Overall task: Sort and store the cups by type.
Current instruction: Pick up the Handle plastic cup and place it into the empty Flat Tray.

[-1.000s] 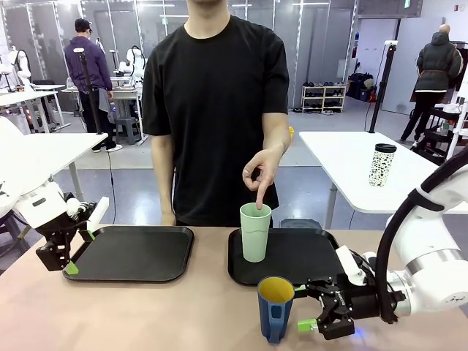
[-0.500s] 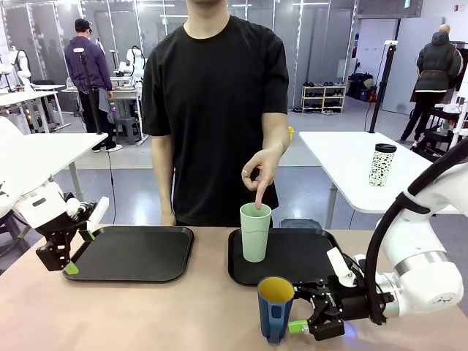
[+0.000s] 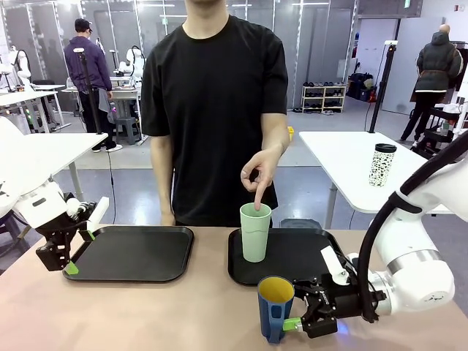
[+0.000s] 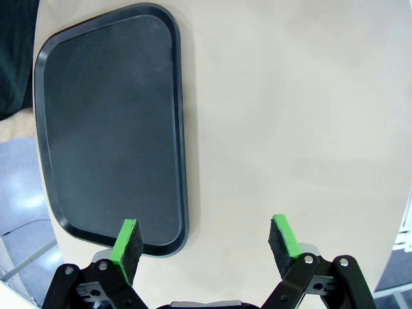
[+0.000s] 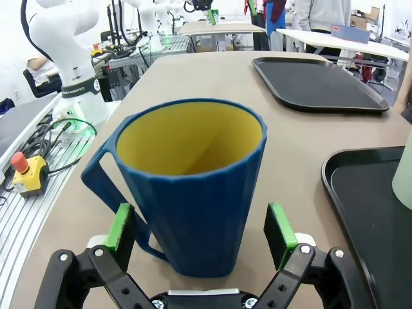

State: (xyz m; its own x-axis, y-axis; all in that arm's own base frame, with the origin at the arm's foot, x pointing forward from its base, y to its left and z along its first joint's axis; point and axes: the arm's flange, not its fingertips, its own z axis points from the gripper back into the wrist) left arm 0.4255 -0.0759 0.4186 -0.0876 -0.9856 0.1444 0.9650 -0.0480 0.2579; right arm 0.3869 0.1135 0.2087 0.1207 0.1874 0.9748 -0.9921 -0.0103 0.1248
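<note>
A dark blue mug [image 3: 275,308] with a yellow inside stands on the table near the front edge, in front of the right tray [image 3: 306,256]. My right gripper [image 3: 295,313] is open and level with it. In the right wrist view the mug [image 5: 193,193] sits between the two spread green pads [image 5: 121,226], its handle toward the left one, and no pad visibly touches it. The pale mint-green tumbler [image 3: 255,232] stands upright on the right tray, a person's fingertip at its rim. My left gripper [image 3: 77,251] hangs open by the left tray [image 3: 131,252], holding nothing [image 4: 203,239].
A person stands at the table's far side behind the right tray. A black-and-white travel cup [image 3: 382,164] sits on a white table at the back right. Cables and a red stop button [image 5: 19,162] lie beyond the table edge. Bare tabletop lies between the trays.
My right gripper has slid left toward the blue mug until its open fingers stand on either side of it. The left arm, the tumbler and the person's hand have stayed put.
</note>
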